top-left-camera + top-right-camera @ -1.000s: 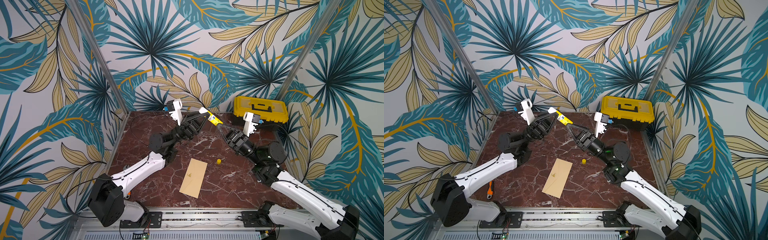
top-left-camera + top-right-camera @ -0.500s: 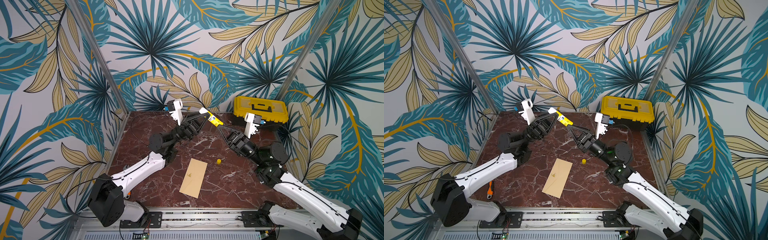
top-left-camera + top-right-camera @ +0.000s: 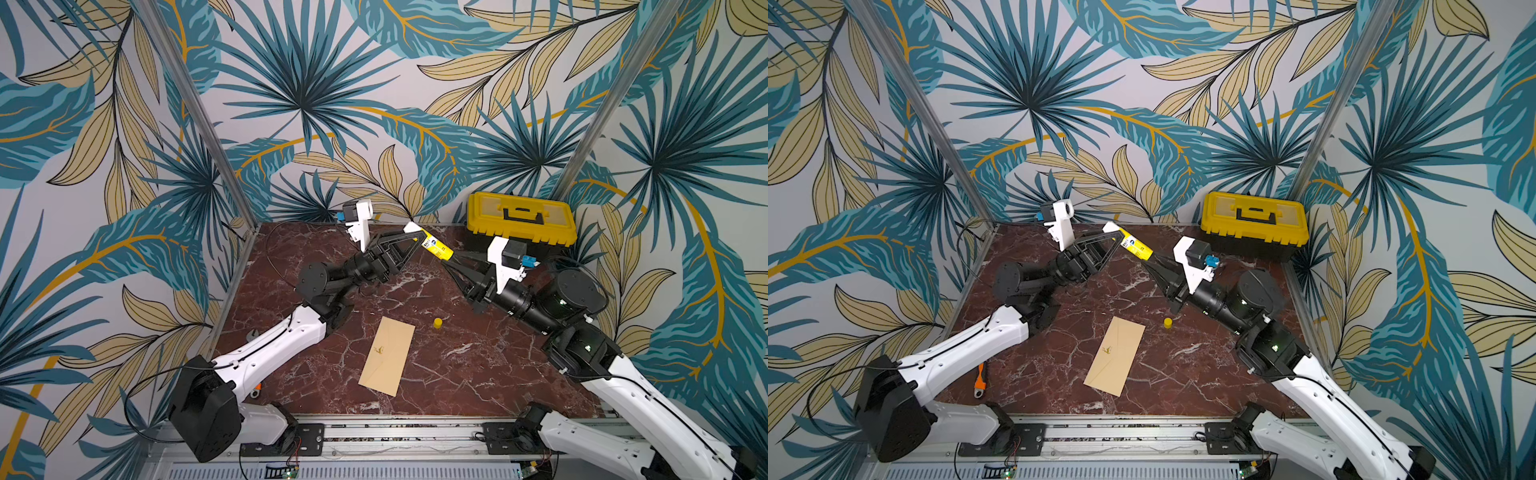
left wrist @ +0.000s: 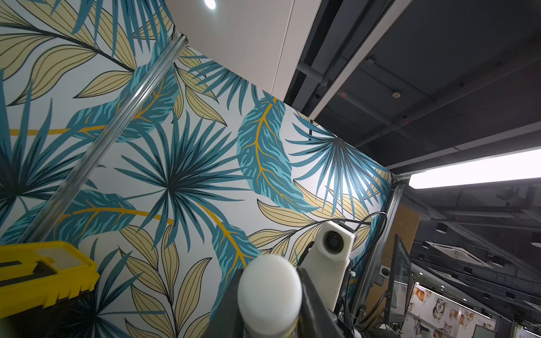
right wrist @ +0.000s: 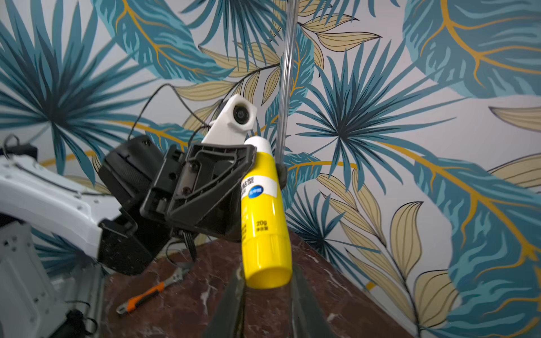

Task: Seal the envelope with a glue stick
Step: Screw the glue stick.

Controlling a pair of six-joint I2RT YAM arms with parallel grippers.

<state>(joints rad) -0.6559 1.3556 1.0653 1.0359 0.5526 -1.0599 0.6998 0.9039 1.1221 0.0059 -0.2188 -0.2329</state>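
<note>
Uncapped glue stick held aloft
Both left gripper and right gripper clamp it; next, one should release, tip down to envelope

A yellow glue stick with a white band, a blue dot and a white tip sits between the black left claw and the black right claw. Below the claws, a tan envelope with a dark mark and a yellow cap lie on a dark red surface veined white. Beyond the right claw is a yellow-lidded black toolbox.
</note>
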